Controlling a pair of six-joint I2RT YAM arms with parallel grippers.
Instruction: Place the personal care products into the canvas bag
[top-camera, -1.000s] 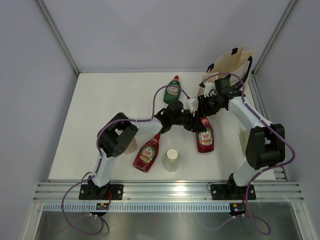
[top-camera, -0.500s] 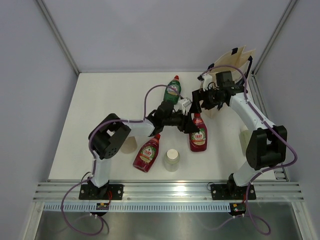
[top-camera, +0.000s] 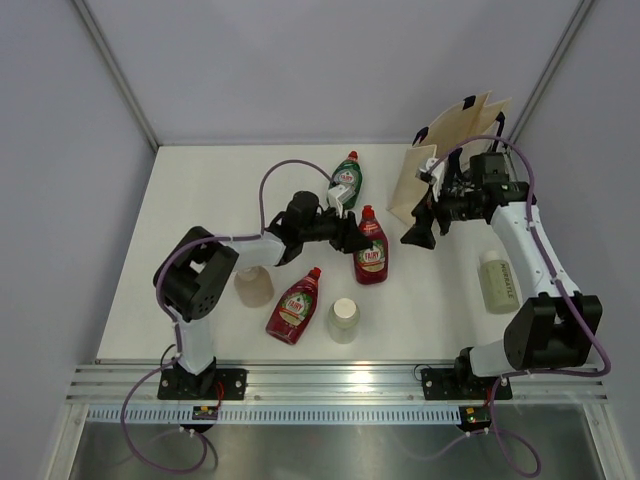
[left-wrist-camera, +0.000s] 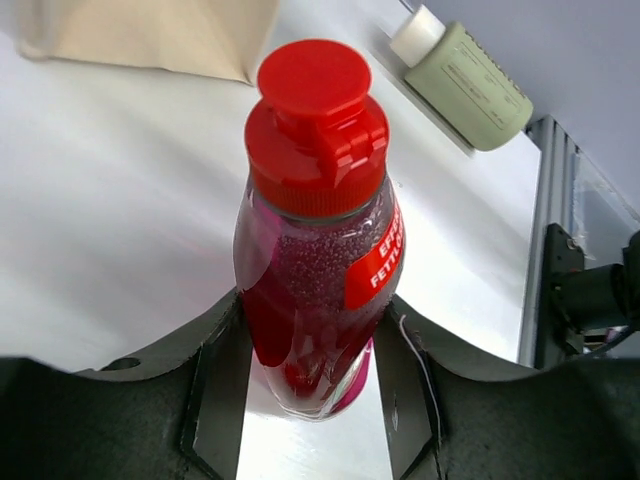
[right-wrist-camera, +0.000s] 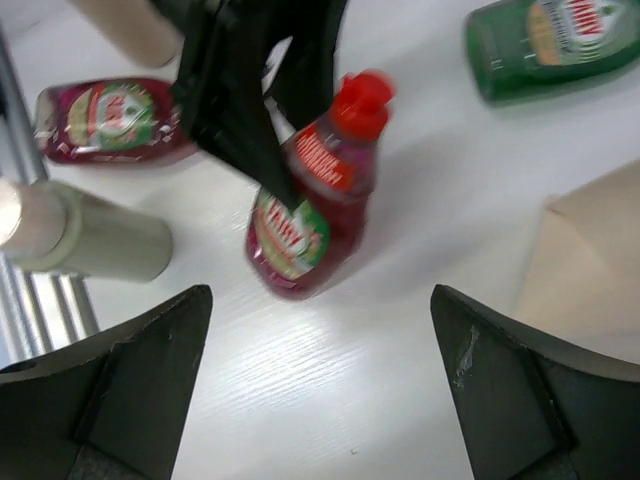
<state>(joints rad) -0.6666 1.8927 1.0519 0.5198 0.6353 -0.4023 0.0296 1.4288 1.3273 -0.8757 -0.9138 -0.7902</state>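
L tool (left-wrist-camera: 313, 386): red btl (left-wrist-camera: 318, 250), 6 total

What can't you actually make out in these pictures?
- Inside of the canvas bag: top external view, its own cloth walls hide the contents.
- Base of the held red bottle: left wrist view, the left gripper closed around it covers it.
- That bottle's label text: right wrist view, blurred.
- The green bottle: right wrist view, cut off by the top edge.
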